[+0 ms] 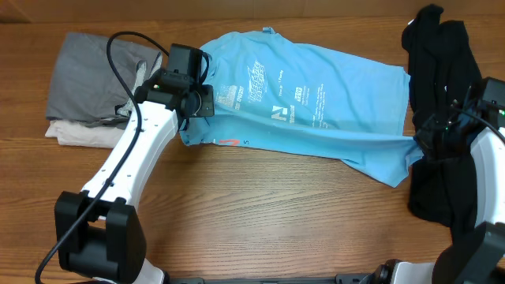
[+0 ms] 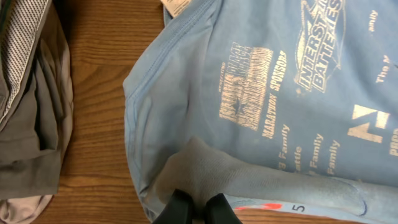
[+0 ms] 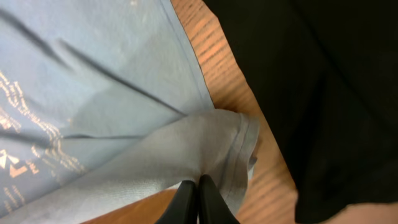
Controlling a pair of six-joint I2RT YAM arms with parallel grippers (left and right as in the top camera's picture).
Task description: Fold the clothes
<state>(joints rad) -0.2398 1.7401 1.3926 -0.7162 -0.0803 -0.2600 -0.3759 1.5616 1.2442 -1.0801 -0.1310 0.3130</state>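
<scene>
Folded grey and beige garments (image 1: 87,95) lie at the left of the table (image 1: 260,213), apart from the T-shirt (image 1: 347,87). The left gripper (image 2: 198,208) is pinched tight on a raised fold at the T-shirt's left edge. The T-shirt lies spread across the centre; its print reads "BATTERIES" and "MARATHON SPONSOR". The right gripper (image 3: 198,198) is clamped on its hem corner, beside a black garment (image 1: 442,95).
</scene>
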